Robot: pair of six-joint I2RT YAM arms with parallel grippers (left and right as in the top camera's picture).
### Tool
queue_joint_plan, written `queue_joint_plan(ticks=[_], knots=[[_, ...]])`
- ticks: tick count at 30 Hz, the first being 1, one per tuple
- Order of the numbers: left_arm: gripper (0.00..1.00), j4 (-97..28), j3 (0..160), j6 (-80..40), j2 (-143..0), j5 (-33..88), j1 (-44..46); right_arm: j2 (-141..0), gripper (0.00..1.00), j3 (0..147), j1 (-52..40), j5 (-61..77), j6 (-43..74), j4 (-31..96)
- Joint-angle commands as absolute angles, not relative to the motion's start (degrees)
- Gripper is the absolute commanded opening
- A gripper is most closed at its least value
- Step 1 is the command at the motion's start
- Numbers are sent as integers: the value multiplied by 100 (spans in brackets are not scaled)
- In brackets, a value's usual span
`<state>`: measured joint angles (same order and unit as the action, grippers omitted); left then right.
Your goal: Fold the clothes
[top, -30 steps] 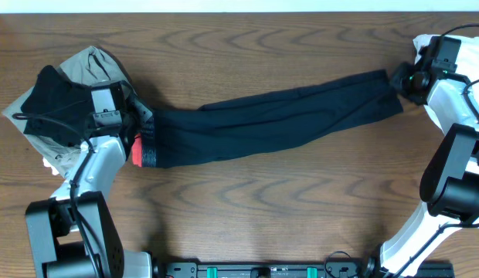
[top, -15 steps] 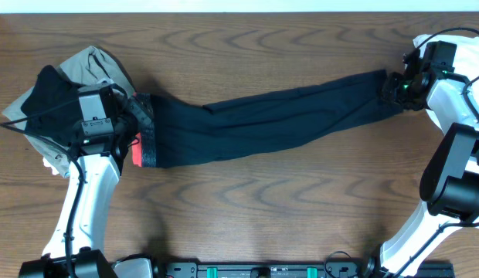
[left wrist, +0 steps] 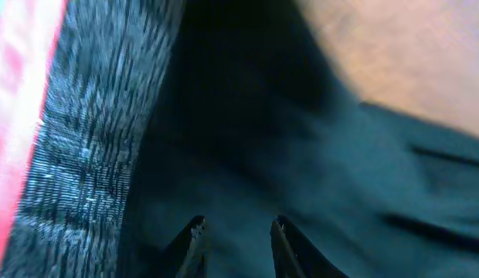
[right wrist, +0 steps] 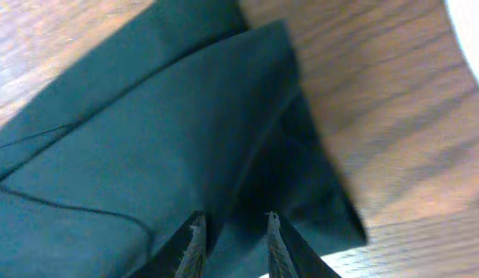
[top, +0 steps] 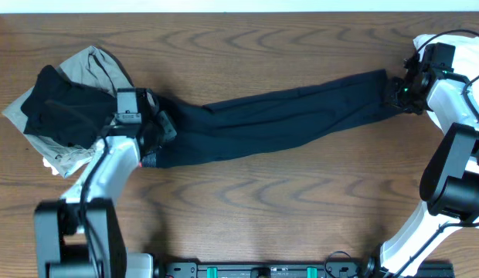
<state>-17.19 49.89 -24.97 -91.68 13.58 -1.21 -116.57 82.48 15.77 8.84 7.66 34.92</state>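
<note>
One long black thin trouser-like garment (top: 286, 116) lies stretched on the wooden worktop (top: 263, 208); its grey, coral-edged waistband (left wrist: 85, 154) sits near one crumpled black cloth (top: 62, 108). Two grippers: left gripper (left wrist: 238, 222) at that waistband, right gripper (right wrist: 232, 218) at the end farthest from the cloth; fingers narrowly apart, pinching or not I cannot tell.

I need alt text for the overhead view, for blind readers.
A long black trouser-like garment lies stretched across a brown wooden table, the left gripper at its waistband end and the right gripper at its leg end. Beige and black clothes lie heaped far left.
</note>
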Motion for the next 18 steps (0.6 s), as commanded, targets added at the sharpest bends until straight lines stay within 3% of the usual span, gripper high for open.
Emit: queue_joint_plan(ticks=[1,3,9,18], knots=[[29,-1761,5081,-2362,-9515,1372,-119,-11740,28,8329,1686,530,808,3389],[29,-1776,5081,-2359,-9679,1372,-119,-11740,36,8329,1765,539,816,3194],[30,-1800,5081,-2362,-9937,1372,-119,-11778,45,8329,1857,650,891,2912],[29,-1796,5081,-2362,-9937,1369,-119,-12333,69,8329,1835,1706,532,2832]])
